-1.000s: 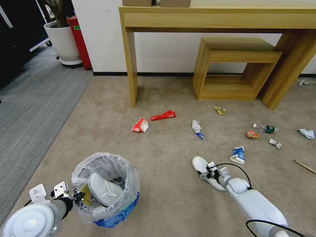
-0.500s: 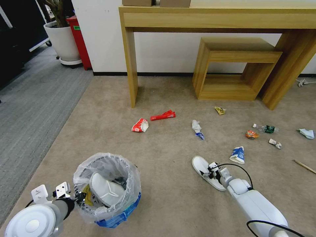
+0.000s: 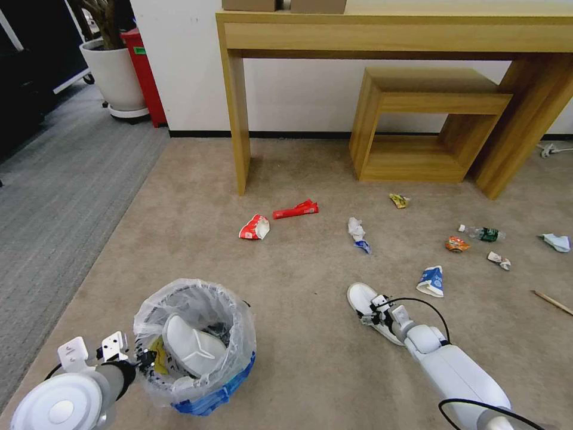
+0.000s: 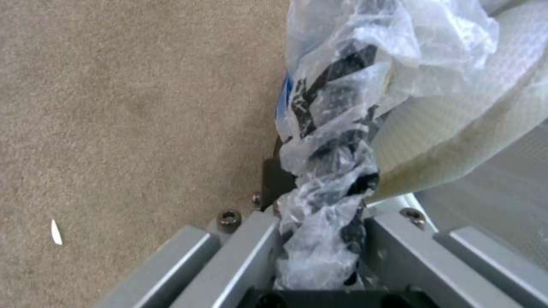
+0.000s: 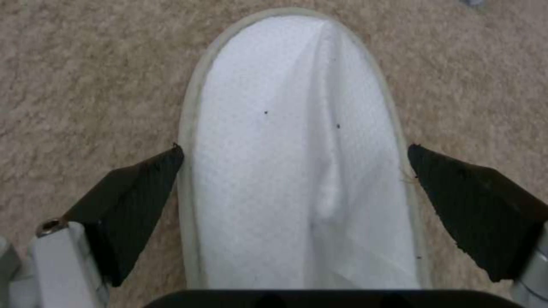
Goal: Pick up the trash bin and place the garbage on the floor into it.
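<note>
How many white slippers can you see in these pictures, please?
2. One slipper stands inside the trash bin, which the left gripper holds by its rim. The other slipper lies on the floor, between the open right gripper's fingertips.

Both arms have glossy white rounded housings with grey metal wrist sections. The left gripper [image 3: 143,357] carries two white square brackets with small holes and silver hex-socket screws. The right gripper [image 5: 294,188] has black wedge-shaped fingertips [image 5: 143,196] on light grey bars. A black cable loops beside its wrist.
</note>
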Tool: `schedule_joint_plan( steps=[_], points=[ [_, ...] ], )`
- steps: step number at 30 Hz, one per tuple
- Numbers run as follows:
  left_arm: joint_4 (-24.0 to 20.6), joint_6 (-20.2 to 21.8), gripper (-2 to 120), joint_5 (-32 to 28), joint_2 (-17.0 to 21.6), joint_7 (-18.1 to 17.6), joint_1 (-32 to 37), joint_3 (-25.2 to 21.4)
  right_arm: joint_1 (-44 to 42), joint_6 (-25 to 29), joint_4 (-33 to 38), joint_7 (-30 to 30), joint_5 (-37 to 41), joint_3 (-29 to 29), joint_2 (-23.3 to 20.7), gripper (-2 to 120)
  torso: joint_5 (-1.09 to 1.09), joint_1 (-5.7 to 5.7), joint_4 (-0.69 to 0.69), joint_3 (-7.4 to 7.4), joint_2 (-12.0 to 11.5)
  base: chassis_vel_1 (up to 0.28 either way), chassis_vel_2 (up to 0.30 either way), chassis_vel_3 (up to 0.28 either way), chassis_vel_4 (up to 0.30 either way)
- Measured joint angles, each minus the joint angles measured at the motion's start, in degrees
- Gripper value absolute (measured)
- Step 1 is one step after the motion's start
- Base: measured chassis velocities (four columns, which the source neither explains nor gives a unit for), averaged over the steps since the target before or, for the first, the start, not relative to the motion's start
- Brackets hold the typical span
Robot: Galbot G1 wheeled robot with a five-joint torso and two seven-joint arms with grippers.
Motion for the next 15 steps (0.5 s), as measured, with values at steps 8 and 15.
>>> schedule_joint_plan(
  steps=[8, 15],
  points=[
    [0.23, 0.01, 0, 0.0, 0.34, 0.0, -0.74, 0.63, -0.98, 0.06, 0.03, -0.07, 0.89, 0.87, -0.19, 87, 0.0, 0.0, 0.0, 0.0, 0.0, 0.0, 0.0, 0.0, 0.0],
    [-0.02, 0.0, 0, -0.07, 0.61, -0.11, -0.46, 0.43, -1.61, 0.33, -0.05, -0.17, 1.27, 1.26, 0.03, 65, 0.01, 0.0, 0.0, 0.0, 0.0, 0.0, 0.0, 0.0, 0.0]
  ],
)
